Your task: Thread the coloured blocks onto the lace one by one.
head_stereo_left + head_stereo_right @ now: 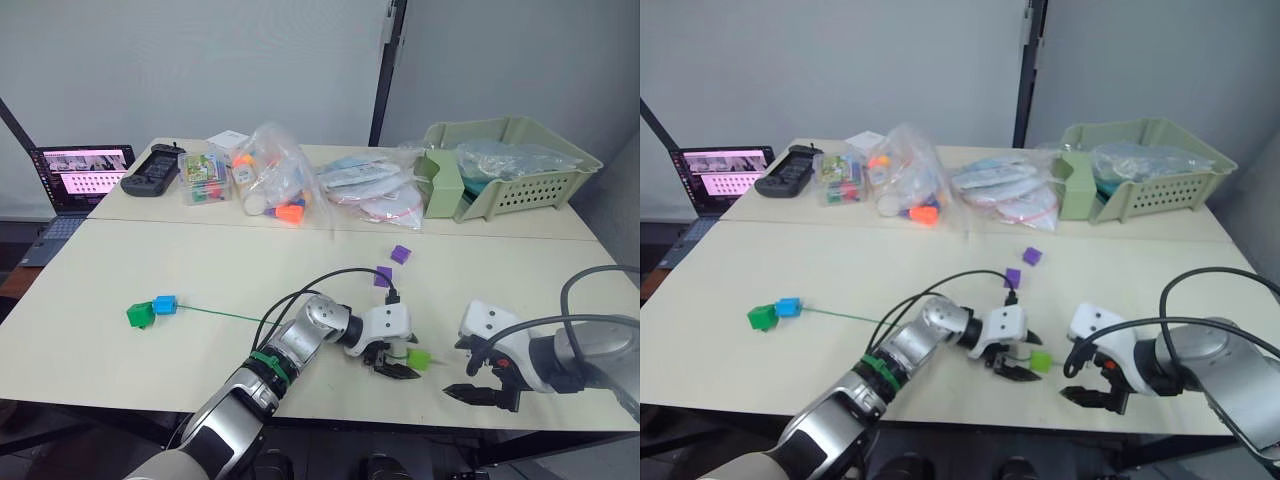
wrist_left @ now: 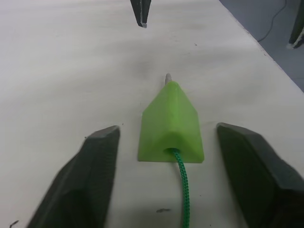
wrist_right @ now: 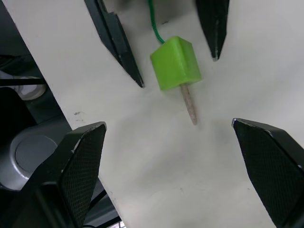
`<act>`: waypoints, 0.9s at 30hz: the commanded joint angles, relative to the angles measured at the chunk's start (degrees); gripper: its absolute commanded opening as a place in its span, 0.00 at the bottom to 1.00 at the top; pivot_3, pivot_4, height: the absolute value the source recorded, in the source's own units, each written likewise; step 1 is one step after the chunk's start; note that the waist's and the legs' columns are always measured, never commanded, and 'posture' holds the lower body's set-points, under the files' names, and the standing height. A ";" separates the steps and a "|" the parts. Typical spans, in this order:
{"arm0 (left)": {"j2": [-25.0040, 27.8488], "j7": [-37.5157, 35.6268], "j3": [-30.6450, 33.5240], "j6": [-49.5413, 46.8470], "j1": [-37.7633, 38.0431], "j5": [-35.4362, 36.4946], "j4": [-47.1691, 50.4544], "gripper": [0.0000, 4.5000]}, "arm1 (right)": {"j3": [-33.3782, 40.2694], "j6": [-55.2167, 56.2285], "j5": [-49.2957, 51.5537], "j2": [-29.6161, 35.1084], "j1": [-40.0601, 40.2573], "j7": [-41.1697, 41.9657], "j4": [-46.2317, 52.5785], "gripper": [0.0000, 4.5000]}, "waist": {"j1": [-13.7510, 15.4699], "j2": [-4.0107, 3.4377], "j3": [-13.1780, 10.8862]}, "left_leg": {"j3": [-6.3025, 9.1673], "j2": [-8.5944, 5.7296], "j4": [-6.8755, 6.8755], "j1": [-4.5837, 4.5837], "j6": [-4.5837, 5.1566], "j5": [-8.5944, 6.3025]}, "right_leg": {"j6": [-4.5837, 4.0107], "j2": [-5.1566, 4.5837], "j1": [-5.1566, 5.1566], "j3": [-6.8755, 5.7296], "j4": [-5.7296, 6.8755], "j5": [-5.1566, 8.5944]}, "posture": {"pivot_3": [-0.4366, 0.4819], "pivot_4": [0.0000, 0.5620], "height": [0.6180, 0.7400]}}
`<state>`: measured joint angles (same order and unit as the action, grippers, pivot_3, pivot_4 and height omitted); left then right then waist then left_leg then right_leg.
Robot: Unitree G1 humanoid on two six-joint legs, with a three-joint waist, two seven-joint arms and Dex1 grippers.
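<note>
The lime green block (image 3: 175,63) sits on the pale table (image 1: 200,270) near its front edge, already on the lace (image 2: 183,190): the dark-green cord goes in at one face and the stiff tan tip (image 3: 189,104) pokes out of the opposite one. It looks like a light, hard plastic piece with smooth faces, so I'd expect it to skid on the tabletop if nudged off-centre; squeezing two flat opposite sides square-on seems the safe hold. The cord is thin and limp and probably gives nothing to push with, whereas the tip is rigid and looks like the natural place to pinch and draw the lace through. The left gripper (image 2: 166,156) rests low on the table with its two black fingers spread wide on either side of the block, touching neither face. The right gripper (image 3: 180,142) hovers just beyond the tip, fingers also wide apart and holding nothing. Farther along the lace, toward the robot's left, the blue block (image 1: 165,304) and the dark green block (image 1: 140,315) sit together on the cord. Two purple blocks (image 1: 383,276) lie loose nearer the middle of the table, unthreaded. Behind them are clear bags of toy pieces (image 1: 268,170), a pale green basket (image 1: 530,185) and a laptop (image 1: 80,178).
</note>
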<state>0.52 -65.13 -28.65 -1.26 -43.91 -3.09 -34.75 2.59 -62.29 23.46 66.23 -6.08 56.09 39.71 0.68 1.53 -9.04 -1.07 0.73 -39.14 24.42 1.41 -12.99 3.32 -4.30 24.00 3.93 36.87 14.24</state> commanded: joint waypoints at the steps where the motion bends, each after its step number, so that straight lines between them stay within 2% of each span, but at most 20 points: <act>1: -0.35 0.29 -0.25 0.68 -0.53 -0.68 -0.20 0.45 | -1.75 5.70 -2.58 0.61 -0.12 -1.14 -1.82 1.00 | -0.03 0.00 0.00 | 0.00 0.00 0.00 -0.01 0.00 0.00 | 0.00 0.00 0.00 0.00 0.00 0.00 | 0.48 0.27 0.95; 3: -0.33 0.42 -0.28 0.57 -0.39 -0.88 -0.13 0.31 | -3.92 8.65 -4.18 0.70 -0.64 -1.34 -3.71 1.00 | -0.06 0.00 0.00 | -0.03 0.01 0.00 -0.02 0.00 0.00 | 0.00 0.01 -0.01 0.00 0.01 0.00 | 0.48 0.27 0.95; 15: 0.52 0.40 -0.69 0.09 0.35 -1.58 0.91 0.30 | -16.57 20.20 -12.23 -2.80 -9.66 1.55 -15.17 1.00 | -0.12 0.00 0.00 | -0.22 0.01 0.00 -0.03 0.00 0.00 | 0.00 0.02 0.00 0.02 0.01 0.00 | 0.48 0.27 0.95; 20: 0.85 0.34 -0.72 0.04 0.51 -1.83 1.17 0.30 | -19.90 22.39 -15.09 -3.40 -12.58 3.61 -17.86 0.66 | -0.14 -0.01 0.01 | -0.22 0.02 0.00 -0.06 0.00 0.00 | 0.00 0.03 -0.01 0.01 0.02 0.00 | 0.48 0.27 0.95; 27: 1.60 0.51 -0.52 -0.06 0.21 -1.96 1.26 0.30 | -19.63 21.73 -15.15 -3.54 -12.74 4.80 -17.02 0.13 | -0.13 -0.01 0.01 | -0.21 0.03 0.00 -0.08 0.00 0.00 | -0.01 0.03 -0.03 0.01 0.04 0.00 | 0.48 0.27 0.95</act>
<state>1.64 -64.65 -28.75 -1.23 -43.89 -4.18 -34.22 -17.55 -40.44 9.60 62.28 -18.39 60.83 21.92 0.55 1.52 -9.04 -1.29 0.77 -39.15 24.34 1.41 -12.99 3.31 -4.27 23.97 3.95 36.91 14.23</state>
